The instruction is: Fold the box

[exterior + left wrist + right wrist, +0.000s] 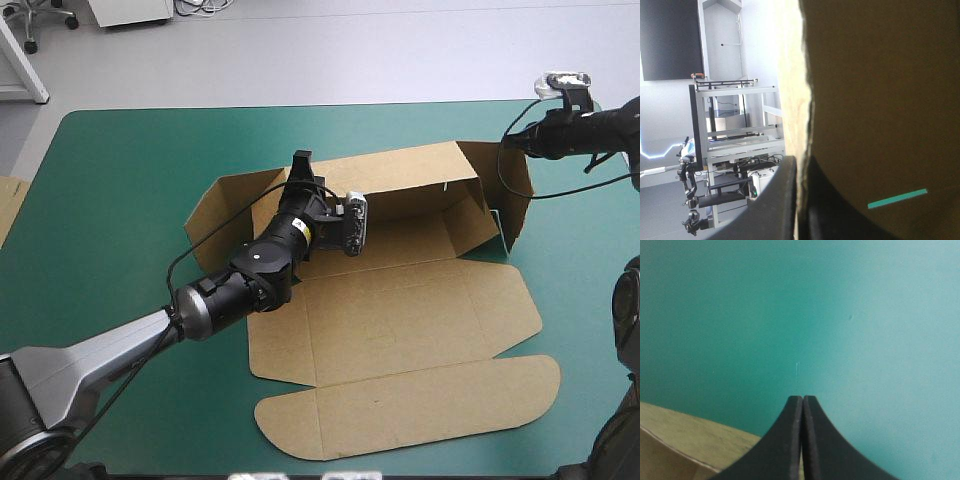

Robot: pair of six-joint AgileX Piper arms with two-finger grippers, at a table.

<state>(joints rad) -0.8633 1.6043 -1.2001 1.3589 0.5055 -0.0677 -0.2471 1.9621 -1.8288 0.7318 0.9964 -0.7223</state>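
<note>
- Now, your box [400,320] sits mid-table on the teal-green cover [120,180]. Its long back wall is raised, a short wall stands at each end, and the lid lies flat toward the table's near edge.
- Your left gripper [300,165] is at the top edge of the back wall, toward that wall's left end, with the arm reaching in over the box's left part.
- In the left wrist view, that gripper's fingers [780,200] are all but closed. The pale cut edge of the board runs up between them, so it has hold of the wall.
- Your right gripper [522,140] hangs near the table's far right corner, just beside the box's right end wall.
- In the right wrist view, you see its tips pressed together in a pointed arch with nothing between them. Bare cover lies ahead, and a brown corner of the box shows beside them.
- An edge of spare board [8,205] shows at the table's left edge.
</note>
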